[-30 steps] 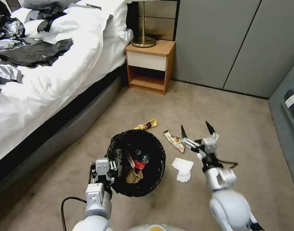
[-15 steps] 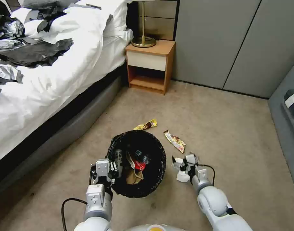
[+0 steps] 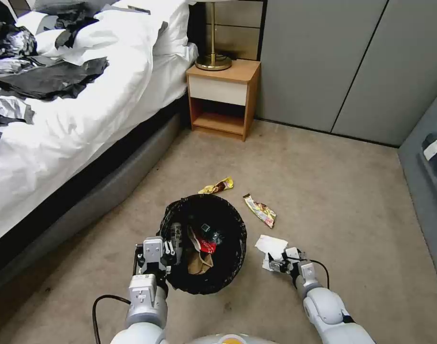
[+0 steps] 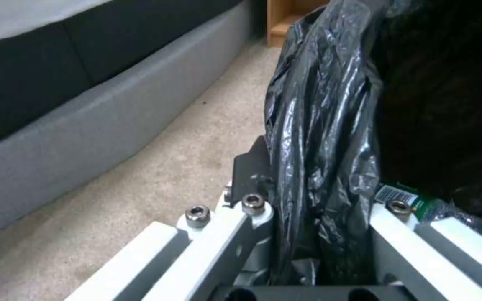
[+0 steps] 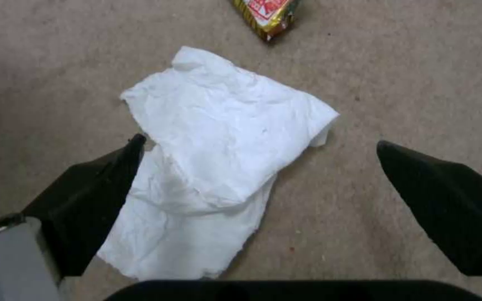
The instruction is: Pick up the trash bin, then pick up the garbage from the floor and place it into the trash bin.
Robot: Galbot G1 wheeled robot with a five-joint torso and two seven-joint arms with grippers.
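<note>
**Right pincer low over white tissue; left pincer clamped on bin rim**

The left pincer (image 3: 166,248) grips the near-left rim of the small round trash bin with its glossy black bag liner (image 3: 228,267), one finger inside and one outside; the crinkled liner (image 4: 319,138) fills the gap between them. Inside the bin lie a tan paper bag (image 3: 199,260), a red wrapper (image 3: 207,246) and a green-labelled bottle (image 4: 406,198).

The right pincer (image 3: 277,263) sits low at the carpet, jaws spread wide, black fingertips (image 5: 107,184) either side of the crumpled white tissue (image 5: 224,142), holding nothing.

Beyond it lie a yellow-and-red snack wrapper (image 3: 260,210) and a second yellow wrapper (image 3: 218,185), both clear of the bin. The bed (image 3: 84,119) flanks the left; a wooden nightstand (image 3: 223,98) stands behind.
</note>
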